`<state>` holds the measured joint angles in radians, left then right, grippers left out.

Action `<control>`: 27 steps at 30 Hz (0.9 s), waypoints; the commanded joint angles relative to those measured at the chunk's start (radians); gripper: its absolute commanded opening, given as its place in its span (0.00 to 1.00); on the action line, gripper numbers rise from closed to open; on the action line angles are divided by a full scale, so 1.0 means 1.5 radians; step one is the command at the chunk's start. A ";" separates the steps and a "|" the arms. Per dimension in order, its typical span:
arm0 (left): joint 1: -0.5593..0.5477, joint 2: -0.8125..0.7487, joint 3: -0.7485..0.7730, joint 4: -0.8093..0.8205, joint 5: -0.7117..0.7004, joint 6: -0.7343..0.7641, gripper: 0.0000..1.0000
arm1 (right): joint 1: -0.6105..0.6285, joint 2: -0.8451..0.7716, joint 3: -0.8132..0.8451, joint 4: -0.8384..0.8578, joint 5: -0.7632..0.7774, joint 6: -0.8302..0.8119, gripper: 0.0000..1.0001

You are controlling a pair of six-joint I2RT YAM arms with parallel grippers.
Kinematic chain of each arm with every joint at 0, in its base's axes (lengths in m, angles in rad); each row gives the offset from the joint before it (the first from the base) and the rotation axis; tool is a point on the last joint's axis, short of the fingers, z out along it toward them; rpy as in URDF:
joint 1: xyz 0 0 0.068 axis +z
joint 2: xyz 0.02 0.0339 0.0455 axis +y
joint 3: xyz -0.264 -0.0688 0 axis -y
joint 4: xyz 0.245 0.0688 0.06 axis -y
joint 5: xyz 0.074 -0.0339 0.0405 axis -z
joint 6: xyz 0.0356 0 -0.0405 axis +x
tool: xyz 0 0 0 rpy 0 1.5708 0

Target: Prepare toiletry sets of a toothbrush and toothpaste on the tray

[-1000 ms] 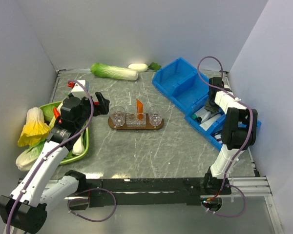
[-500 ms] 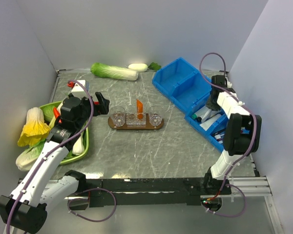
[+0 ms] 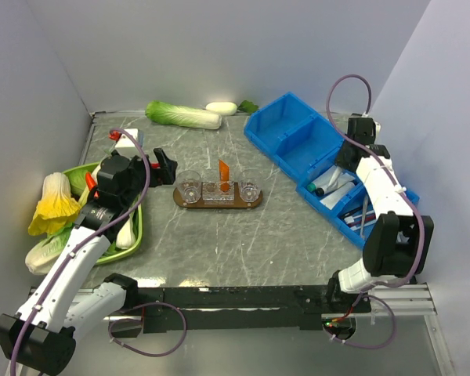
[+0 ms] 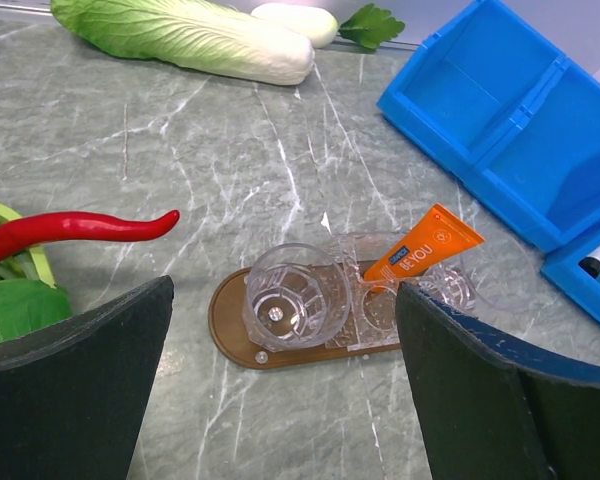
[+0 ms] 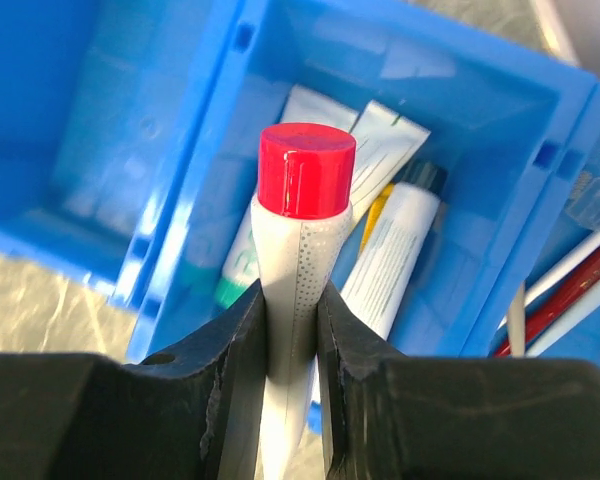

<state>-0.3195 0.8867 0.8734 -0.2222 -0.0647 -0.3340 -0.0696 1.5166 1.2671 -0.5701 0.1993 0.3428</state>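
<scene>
The dark-brown tray [image 3: 180,201] [image 4: 230,322] lies mid-table with clear cups [image 3: 189,186] [image 4: 285,297] on it. An orange toothpaste [image 3: 223,169] [image 4: 425,245] leans in the tray's middle holder. My left gripper [image 3: 166,166] [image 4: 283,345] hovers open just left of the tray, holding nothing. My right gripper [image 3: 348,157] [image 5: 292,300] is shut on a white tube with a red cap [image 5: 300,250], held above the blue bin [image 5: 210,150]. Thin toothbrush handles [image 5: 565,297] [image 3: 360,211] lie in the neighbouring compartment.
More white tubes [image 5: 390,240] lie in the bin under the right gripper. A second blue bin [image 3: 290,137] sits behind. Cabbage [image 3: 184,115] and a white radish [image 3: 221,108] lie at the back. A green dish [image 3: 137,223] of vegetables and a red chili [image 4: 80,225] are at the left.
The right arm has risen over the blue bin, still gripping the tube. The left arm has stayed still.
</scene>
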 commanded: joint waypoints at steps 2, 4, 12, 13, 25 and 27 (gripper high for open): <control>0.002 -0.016 0.002 0.036 0.041 0.006 0.97 | 0.033 -0.110 -0.007 0.017 -0.053 -0.020 0.08; 0.001 -0.023 -0.002 0.051 0.069 0.013 0.97 | 0.068 -0.154 -0.003 0.016 -0.067 -0.021 0.08; 0.000 -0.077 -0.042 0.170 0.273 -0.058 0.97 | 0.196 -0.323 -0.044 0.097 -0.227 0.003 0.08; -0.003 -0.075 -0.049 0.191 0.305 -0.115 0.97 | 0.216 -0.340 -0.066 0.115 -0.257 0.008 0.07; -0.292 0.048 -0.086 0.482 0.378 -0.325 0.97 | 0.315 -0.511 -0.234 0.406 -0.501 0.127 0.05; -0.328 0.070 -0.094 0.532 0.373 -0.343 0.97 | 0.326 -0.525 -0.250 0.445 -0.533 0.151 0.05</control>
<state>-0.7349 0.9310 0.7544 0.3546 0.4736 -0.7364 0.3889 0.7856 0.9142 -0.1589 -0.4530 0.4782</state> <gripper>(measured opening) 0.970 0.276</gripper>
